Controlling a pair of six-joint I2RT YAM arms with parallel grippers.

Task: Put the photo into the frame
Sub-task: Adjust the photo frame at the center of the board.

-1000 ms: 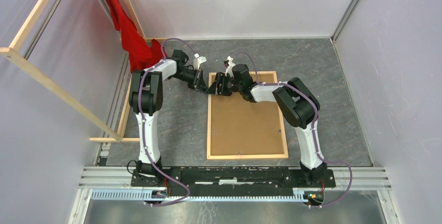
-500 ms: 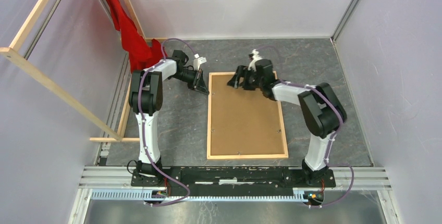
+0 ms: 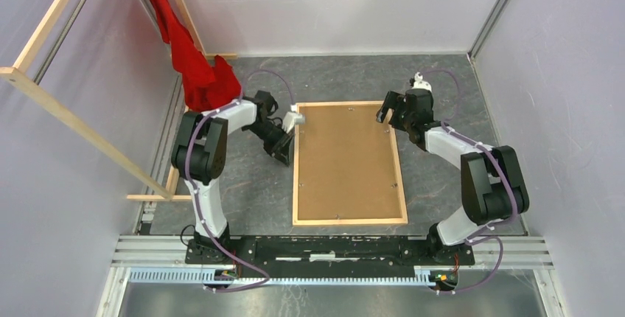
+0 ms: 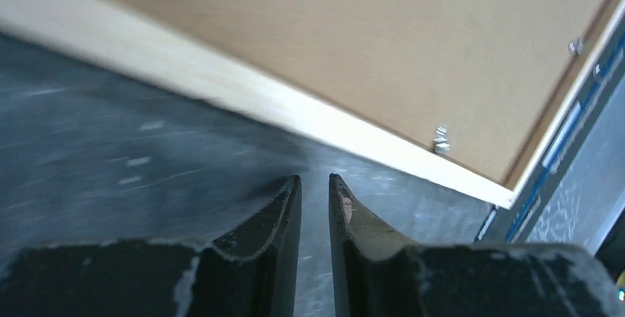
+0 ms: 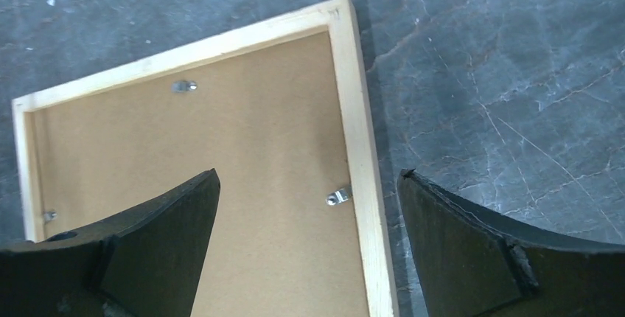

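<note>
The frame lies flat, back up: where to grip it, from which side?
I would take the frame by its right rail near the far corner, from above. It lies flat, so nothing fits beneath, but the rail stands proud of the backing panel: one jaw inside, one outside. The right gripper hovers open there.

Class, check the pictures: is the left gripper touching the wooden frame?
Apart. The left wrist view shows a strip of grey table between the left gripper and the frame, whose pale rail lies beyond the tips.
</note>
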